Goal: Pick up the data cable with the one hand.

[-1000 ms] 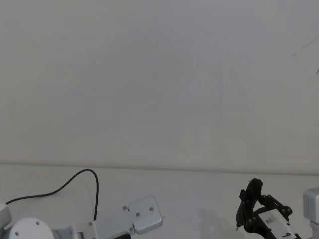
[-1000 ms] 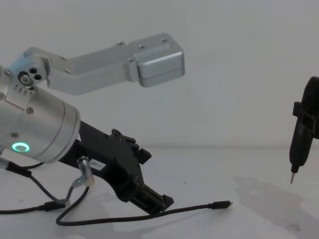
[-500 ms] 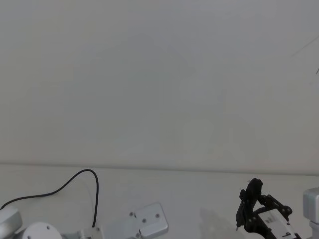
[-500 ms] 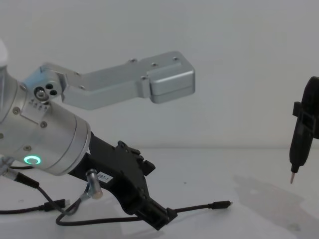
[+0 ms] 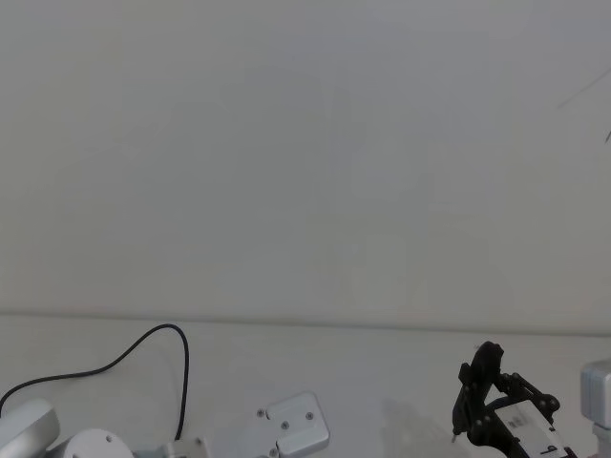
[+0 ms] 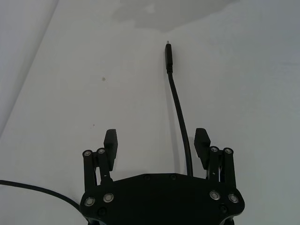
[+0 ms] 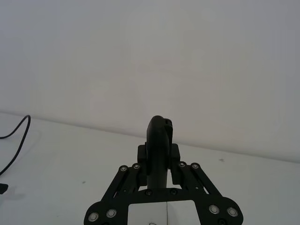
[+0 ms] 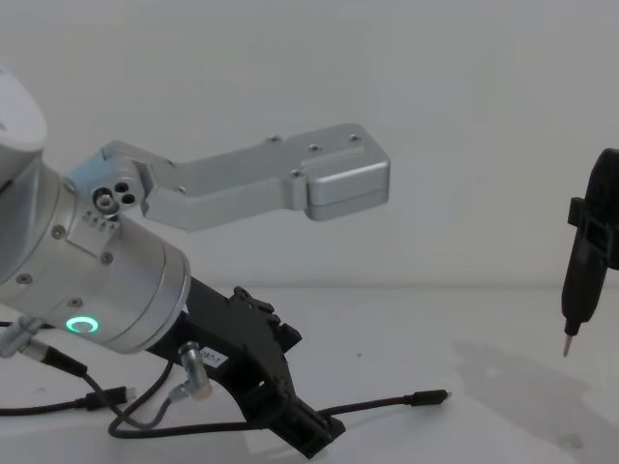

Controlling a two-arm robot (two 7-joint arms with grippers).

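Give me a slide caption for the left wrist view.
Open left gripper straddles the data cable lying on the white table.

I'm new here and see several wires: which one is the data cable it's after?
Find the big silver left arm low over the white table; its open black left gripper straddles a thin black cord. That is the data cable, ending in a slim plug with a silver tip, unlike the short grey wire with a metal barrel nearby.

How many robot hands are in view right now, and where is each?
2. The left hand sits low over the table, open, with the data cable between its fingers. The right hand, off to the right, grips a pen-like tool above the table.
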